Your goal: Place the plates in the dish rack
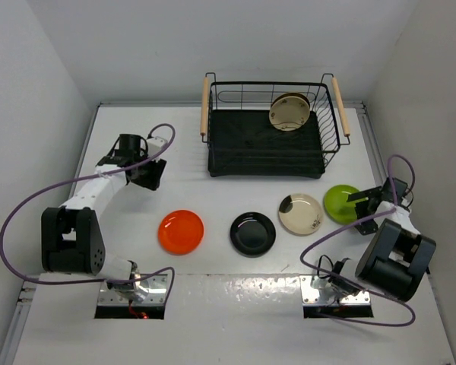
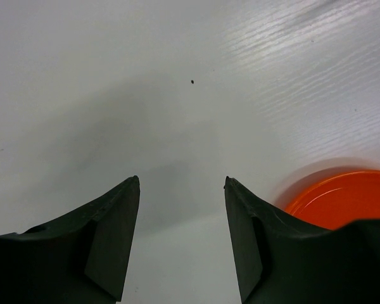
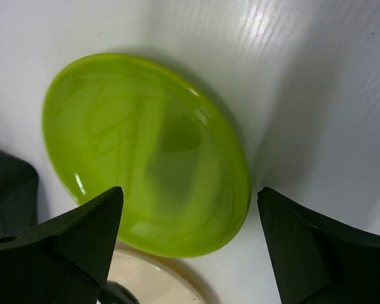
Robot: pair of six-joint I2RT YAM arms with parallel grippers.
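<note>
The black wire dish rack [image 1: 213,148] with wooden handles stands at the back middle. One yellow-brown plate [image 1: 289,112] stands in its right rear part. On the table in a row lie an orange plate [image 1: 181,231], a glossy black plate [image 1: 252,233], a beige plate with a dark patch [image 1: 301,214] and a lime green plate [image 1: 340,203]. My left gripper [image 1: 153,175] is open and empty above bare table; the orange plate [image 2: 348,199] shows at its right. My right gripper [image 3: 190,193] is open just above the green plate [image 3: 145,152]. The cream floral plate is in view.
White walls close in the table on the left, back and right. Purple cables loop from both arms over the near table. Two metal base plates [image 1: 134,292] sit at the near edge.
</note>
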